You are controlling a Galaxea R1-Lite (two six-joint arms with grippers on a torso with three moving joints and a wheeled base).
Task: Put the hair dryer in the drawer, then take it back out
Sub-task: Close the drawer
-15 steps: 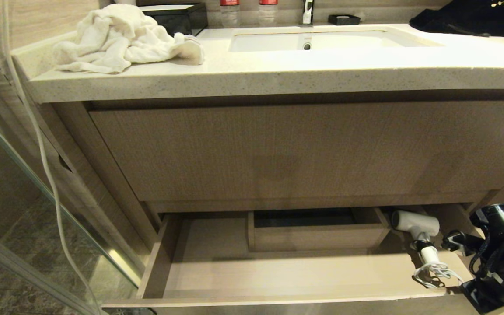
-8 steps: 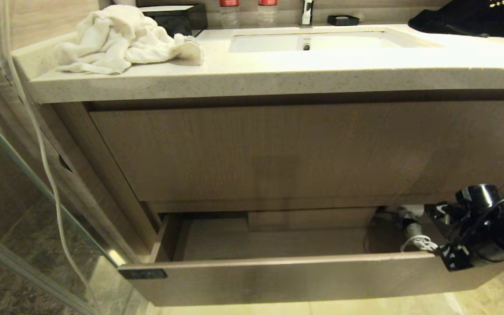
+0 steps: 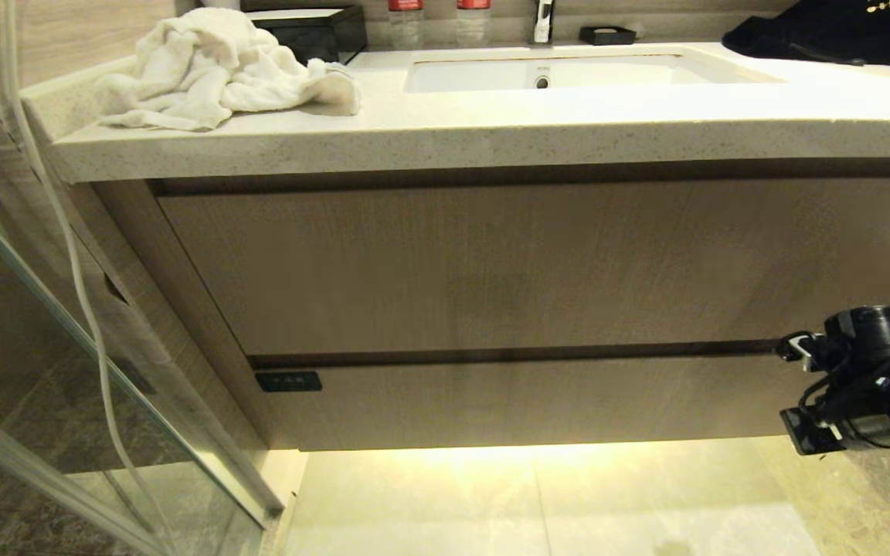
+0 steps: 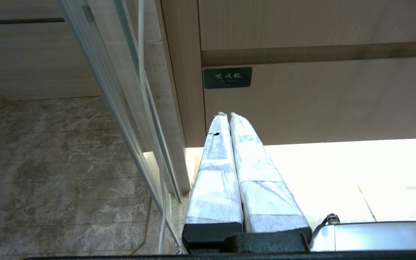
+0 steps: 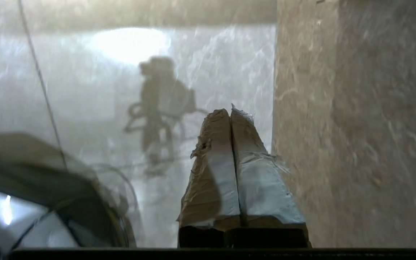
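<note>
The drawer [image 3: 522, 401] is pushed in, its front flush under the taller wood-grain front, with the black label [image 3: 288, 381] at its left end. The hair dryer is hidden. My right arm [image 3: 862, 378] hangs just off the drawer's right end. In the right wrist view my right gripper [image 5: 229, 112] is shut and empty, its tips over the pale floor beside a brownish surface. My left gripper [image 4: 228, 115] is shut and empty, low in front of the drawer's [image 4: 320, 101] left end, just below the label [image 4: 227, 77].
A white towel [image 3: 213, 69], a black box [image 3: 314, 31], the sink [image 3: 568, 73] and a dark garment [image 3: 839, 31] are on the counter. A glass shower panel [image 3: 66, 371] with a hanging white cord [image 3: 78, 286] stands at the left. Lit floor [image 3: 538, 494] lies below.
The drawer has slid from wide open to fully in, taking the hair dryer out of sight. My right arm has followed its right end inward and risen a little.
</note>
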